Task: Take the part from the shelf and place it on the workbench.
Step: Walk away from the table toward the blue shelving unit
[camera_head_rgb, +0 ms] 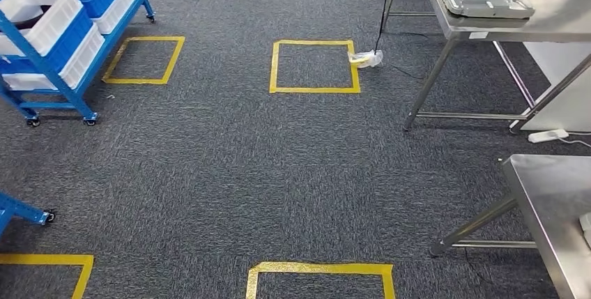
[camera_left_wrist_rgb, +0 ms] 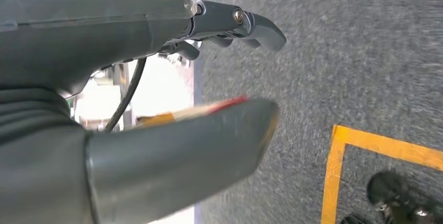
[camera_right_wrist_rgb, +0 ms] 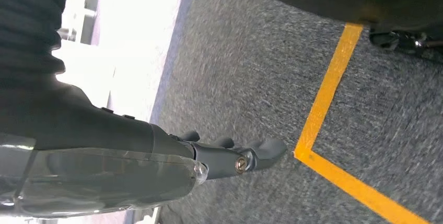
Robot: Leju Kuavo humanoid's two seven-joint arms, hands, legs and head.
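While both hands [camera_left_wrist_rgb: 209,78] [camera_right_wrist_rgb: 230,156] hang empty.

Even overhead light keeps the head view sharp with soft shadows under the steel table legs [camera_head_rgb: 426,90], while both wrist views show motion-blurred grey carpet [camera_left_wrist_rgb: 334,51] and blown-out white glare.

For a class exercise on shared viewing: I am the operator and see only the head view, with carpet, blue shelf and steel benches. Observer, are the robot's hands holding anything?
Observer: The left hand holds nothing; its fingers are apart from the thumb.
Operator: And the right?
Observer: The right hand is also empty, fingers extended over the carpet.
Operator: Where is it hanging?
Observer: Beside a corner of yellow tape on the floor.
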